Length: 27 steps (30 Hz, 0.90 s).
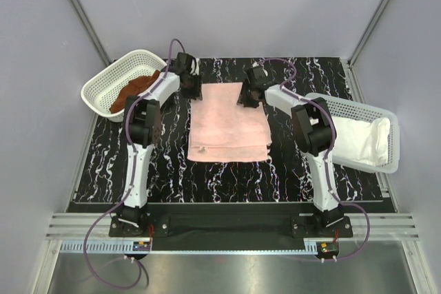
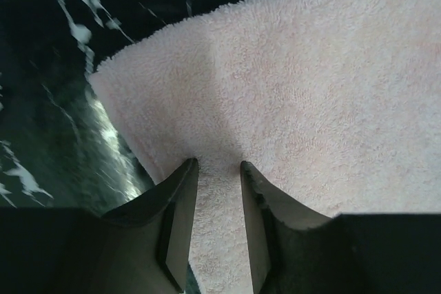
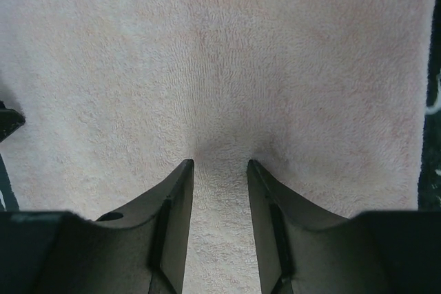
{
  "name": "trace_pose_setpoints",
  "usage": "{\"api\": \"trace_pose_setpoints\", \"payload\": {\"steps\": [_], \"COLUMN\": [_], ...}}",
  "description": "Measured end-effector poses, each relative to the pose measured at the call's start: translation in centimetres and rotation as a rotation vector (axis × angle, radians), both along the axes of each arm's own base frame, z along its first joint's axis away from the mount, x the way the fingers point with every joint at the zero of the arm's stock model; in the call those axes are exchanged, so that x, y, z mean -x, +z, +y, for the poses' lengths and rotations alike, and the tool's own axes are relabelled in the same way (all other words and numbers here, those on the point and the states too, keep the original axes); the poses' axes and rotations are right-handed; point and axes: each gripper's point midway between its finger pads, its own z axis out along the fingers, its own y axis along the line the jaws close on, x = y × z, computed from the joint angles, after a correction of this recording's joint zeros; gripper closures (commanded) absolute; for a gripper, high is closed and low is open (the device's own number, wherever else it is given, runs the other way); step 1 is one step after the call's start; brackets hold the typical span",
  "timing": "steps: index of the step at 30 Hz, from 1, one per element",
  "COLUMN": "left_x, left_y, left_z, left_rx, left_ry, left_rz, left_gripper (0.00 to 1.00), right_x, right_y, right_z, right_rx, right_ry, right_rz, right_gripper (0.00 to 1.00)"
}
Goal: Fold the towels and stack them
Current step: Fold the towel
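The pale pink towel [image 1: 227, 125] lies folded flat in the middle of the black marbled table. My left gripper [image 1: 191, 86] is down on its far left corner and my right gripper [image 1: 248, 96] on its far right corner. In the left wrist view the left gripper [image 2: 217, 163] presses into the pink towel [image 2: 310, 87] near its edge, with its jaws parted over the cloth. In the right wrist view the right gripper [image 3: 220, 162] does the same, and the pink towel [image 3: 220, 53] puckers at the tips. The rust-brown towel [image 1: 134, 89] and the cream-white towel [image 1: 358, 139] each lie in a basket.
A white lattice basket [image 1: 93, 101] stands at the far left and holds the brown towel. Another white lattice basket [image 1: 396, 149] at the right edge holds the white towel. Grey walls close in the table on three sides.
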Motion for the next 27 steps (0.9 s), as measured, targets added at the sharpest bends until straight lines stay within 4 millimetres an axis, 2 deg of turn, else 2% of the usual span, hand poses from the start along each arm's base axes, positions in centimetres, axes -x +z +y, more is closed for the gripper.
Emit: {"api": "trace_pose_setpoints", "payload": {"steps": [3,5,8,11,14,17,19,20,22,27], "left_x": [-1.2,-1.0,0.0,3.4,6.8,10.2,12.6,13.6,16.1,21.5], "left_y": [0.3,0.5,1.1,2.9,6.8,11.3,12.6,12.5,10.9,3.7], "left_z": [1.1,2.0,2.8,3.5,3.9,3.9,3.6,3.4,3.1,2.6], "left_rx": [-0.003,-0.012,-0.020,-0.038,-0.047,-0.026,-0.004,0.008,0.024,0.072], "left_ry": [0.010,0.017,0.026,0.026,0.025,0.012,0.000,-0.003,-0.013,-0.002], "left_rz": [-0.012,0.004,0.030,0.060,0.023,-0.066,-0.105,-0.116,-0.081,0.108], "left_gripper": [0.59,0.56,0.55,0.51,0.50,0.50,0.50,0.50,0.50,0.55], "right_x": [-1.9,-2.7,-2.6,-1.2,0.7,3.7,6.0,7.1,8.6,11.3], "right_y": [0.4,0.9,2.0,3.9,7.1,10.4,11.5,11.8,11.4,7.3], "right_z": [0.9,1.1,0.7,-0.3,-1.4,-3.3,-4.8,-5.5,-6.9,-9.6], "right_rx": [-0.010,-0.003,0.028,0.067,0.092,0.118,0.134,0.139,0.154,0.180], "right_ry": [0.000,0.010,0.023,0.041,0.057,0.061,0.059,0.058,0.052,0.039], "right_rz": [-0.022,-0.030,-0.024,0.001,-0.002,-0.014,-0.002,0.004,0.033,0.168], "right_gripper": [0.54,0.53,0.52,0.52,0.51,0.51,0.51,0.51,0.51,0.54]}}
